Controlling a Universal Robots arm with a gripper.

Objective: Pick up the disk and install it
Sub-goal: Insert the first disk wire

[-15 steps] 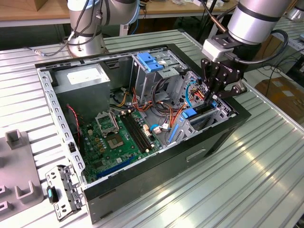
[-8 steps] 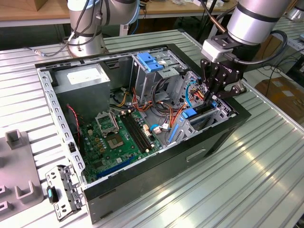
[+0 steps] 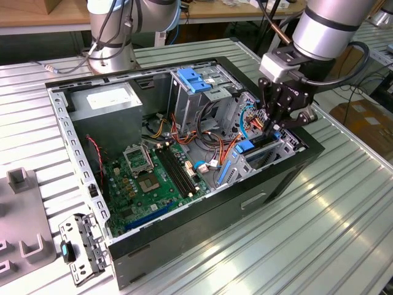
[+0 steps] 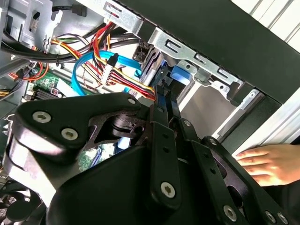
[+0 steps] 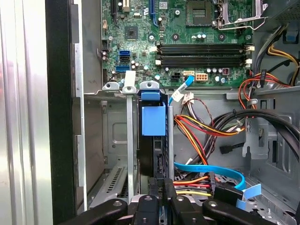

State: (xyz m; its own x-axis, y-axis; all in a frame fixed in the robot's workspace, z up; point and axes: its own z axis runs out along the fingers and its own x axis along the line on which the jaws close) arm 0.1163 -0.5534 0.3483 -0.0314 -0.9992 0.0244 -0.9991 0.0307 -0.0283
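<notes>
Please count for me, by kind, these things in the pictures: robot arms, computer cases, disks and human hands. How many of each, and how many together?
robot arms: 2
computer case: 1
disk: 1
person's hand: 1
Total: 5

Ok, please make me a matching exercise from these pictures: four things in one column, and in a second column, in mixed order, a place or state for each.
Things:
1. the disk
2. the pincer
3. the motherboard
4. a person's hand

Places or states:
A. green, lying flat on the floor of the open case
B. outside the case, beside its black wall
C. standing on edge in the metal drive bay
D. shut on the disk's light-blue frame

Pairs: 1-C, 2-D, 3-A, 4-B.
</notes>
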